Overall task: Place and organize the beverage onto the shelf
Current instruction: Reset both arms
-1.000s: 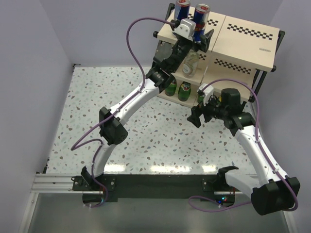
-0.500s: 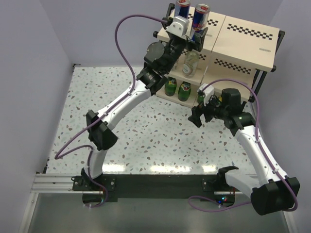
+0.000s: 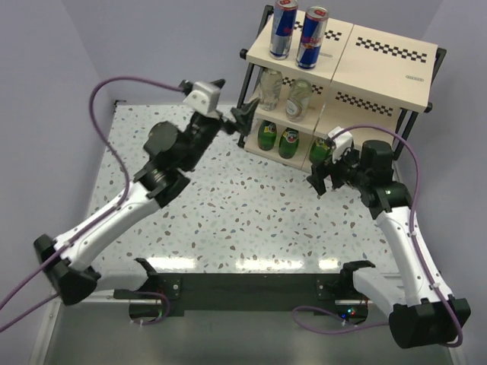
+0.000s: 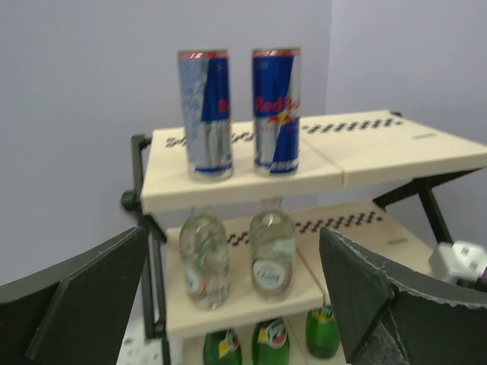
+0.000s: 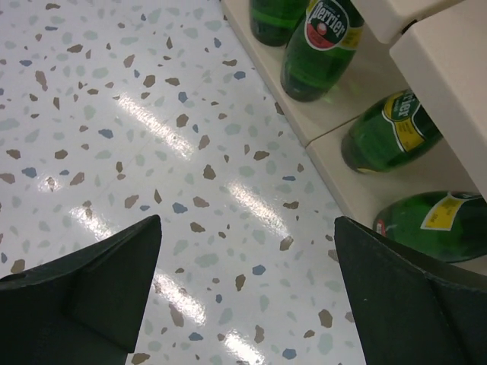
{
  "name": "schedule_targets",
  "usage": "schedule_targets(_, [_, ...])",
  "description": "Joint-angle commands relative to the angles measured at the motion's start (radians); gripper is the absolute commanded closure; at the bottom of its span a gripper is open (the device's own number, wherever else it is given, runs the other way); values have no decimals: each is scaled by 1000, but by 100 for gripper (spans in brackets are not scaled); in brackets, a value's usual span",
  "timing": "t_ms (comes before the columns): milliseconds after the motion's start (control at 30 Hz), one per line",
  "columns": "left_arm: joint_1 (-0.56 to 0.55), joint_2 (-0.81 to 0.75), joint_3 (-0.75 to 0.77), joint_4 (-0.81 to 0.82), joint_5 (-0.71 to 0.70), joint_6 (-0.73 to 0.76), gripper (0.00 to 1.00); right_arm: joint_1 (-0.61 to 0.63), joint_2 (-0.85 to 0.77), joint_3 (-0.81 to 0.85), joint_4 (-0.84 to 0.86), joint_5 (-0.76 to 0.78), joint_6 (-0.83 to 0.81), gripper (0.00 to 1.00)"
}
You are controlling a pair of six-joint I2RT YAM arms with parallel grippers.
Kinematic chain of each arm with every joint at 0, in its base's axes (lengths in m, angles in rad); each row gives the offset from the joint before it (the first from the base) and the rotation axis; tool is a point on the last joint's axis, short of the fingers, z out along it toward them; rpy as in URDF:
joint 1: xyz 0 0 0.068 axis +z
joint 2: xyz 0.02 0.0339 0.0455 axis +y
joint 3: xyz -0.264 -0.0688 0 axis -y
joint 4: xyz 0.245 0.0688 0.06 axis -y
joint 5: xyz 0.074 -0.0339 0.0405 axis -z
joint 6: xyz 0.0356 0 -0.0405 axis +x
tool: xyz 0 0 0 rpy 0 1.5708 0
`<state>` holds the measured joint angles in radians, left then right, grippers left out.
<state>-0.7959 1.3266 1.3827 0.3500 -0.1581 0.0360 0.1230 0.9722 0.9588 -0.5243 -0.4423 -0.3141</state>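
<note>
The shelf (image 3: 380,68) stands at the back right. Two blue-and-silver cans (image 3: 284,29) (image 3: 312,36) stand upright on its top board. Two clear bottles (image 3: 270,90) (image 3: 300,99) occupy the middle tier, and green bottles (image 3: 289,142) line the bottom tier. My left gripper (image 3: 234,103) hangs open and empty left of the shelf, facing it; its wrist view shows the cans (image 4: 205,114), clear bottles (image 4: 272,255) and green bottles (image 4: 270,342) beyond the gripper (image 4: 232,236). My right gripper (image 3: 323,173) is open and empty over the table, beside several green bottles (image 5: 319,46) on the lowest board (image 5: 358,91).
The speckled terrazzo table (image 3: 228,205) spreads left and in front of the shelf. Lilac walls close in the left and back sides. A black mounting rail (image 3: 243,293) runs along the near edge, with purple cables looping from both arms.
My left arm has drawn back from the top tier, down and to the left, leaving both cans standing there. My right arm has shifted slightly to the right.
</note>
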Motion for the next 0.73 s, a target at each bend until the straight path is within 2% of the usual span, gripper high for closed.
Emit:
schedule_targets(0, [52,-218,-222,-55,-90,-28,0,-5,-72,69,-25,89,47,1])
schedule_targets(67, [75,-300,-375,-83,-110,-76,0,-5,-89,84,-43,134,66,1])
schedule_targets(167, [98,-424,-518,-146,-181,-90,0,-5,-131,86,-65,304,116,1])
schedule_targets(300, [100,-584,-652,-252,-325,-116,0,-5,-213,69,-97,439,119,1])
schedule_targets(367, [101,-641,-709,-284,-350,-128,0,-5,-265,49,-102,493,115,1])
schedule_targets(467, [100,-730,-751,-330,-386,-139,0,-3,-305,44,-117,556,116,1])
schedule_targets(700, [101,-822,-775,-433,-423,-162,0,-5,-346,40,-143,525,96,1])
